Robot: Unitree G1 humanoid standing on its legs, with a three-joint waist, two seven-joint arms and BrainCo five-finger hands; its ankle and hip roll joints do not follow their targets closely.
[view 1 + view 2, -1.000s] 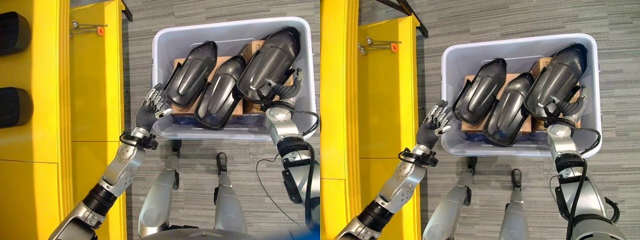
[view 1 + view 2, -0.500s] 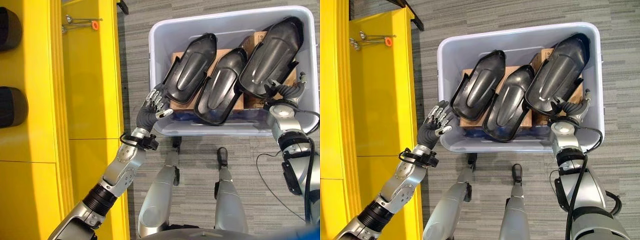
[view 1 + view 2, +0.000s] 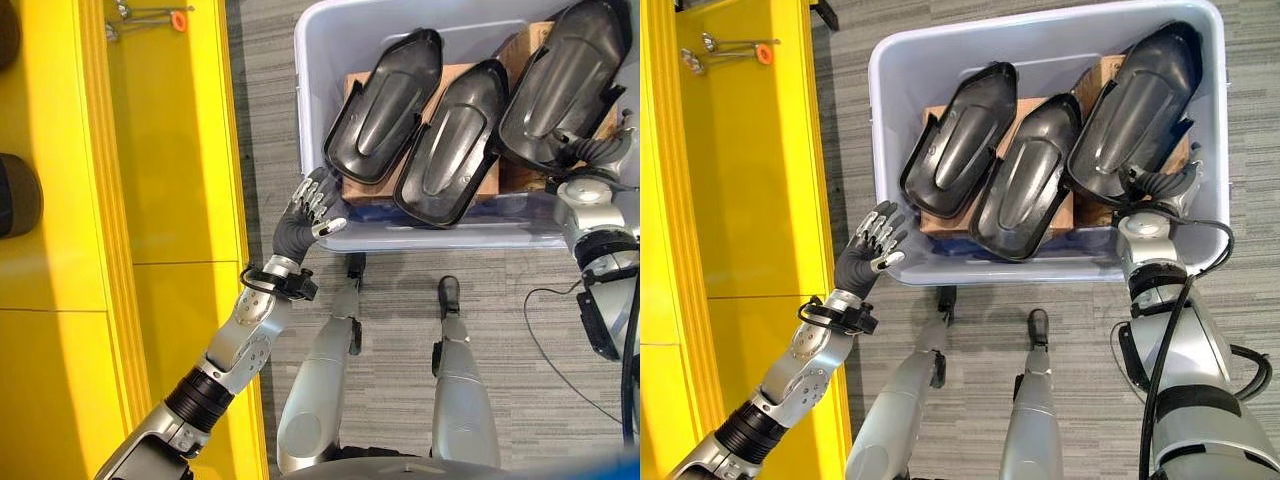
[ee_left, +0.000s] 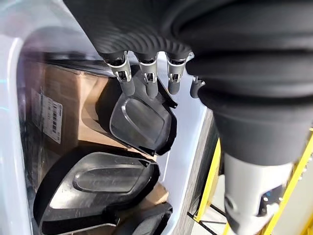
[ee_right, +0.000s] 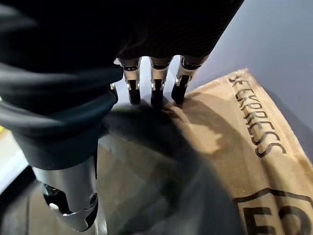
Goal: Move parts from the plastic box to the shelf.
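Right hand (image 3: 1162, 186) sits at the right part's (image 3: 1137, 105) six-o'clock end, fingers relaxed against it; left hand (image 3: 872, 250) open outside the box (image 3: 892, 120).

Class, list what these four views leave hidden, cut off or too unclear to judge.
- Right hand: whether it grips the rightmost black part; right wrist view is blurred there.
- Cardboard boxes: their count and extent, covered by the parts in both eye views.
- Plastic box: its far side is cut off in the left eye view.
- Tool on the yellow shelf: too small to identify.
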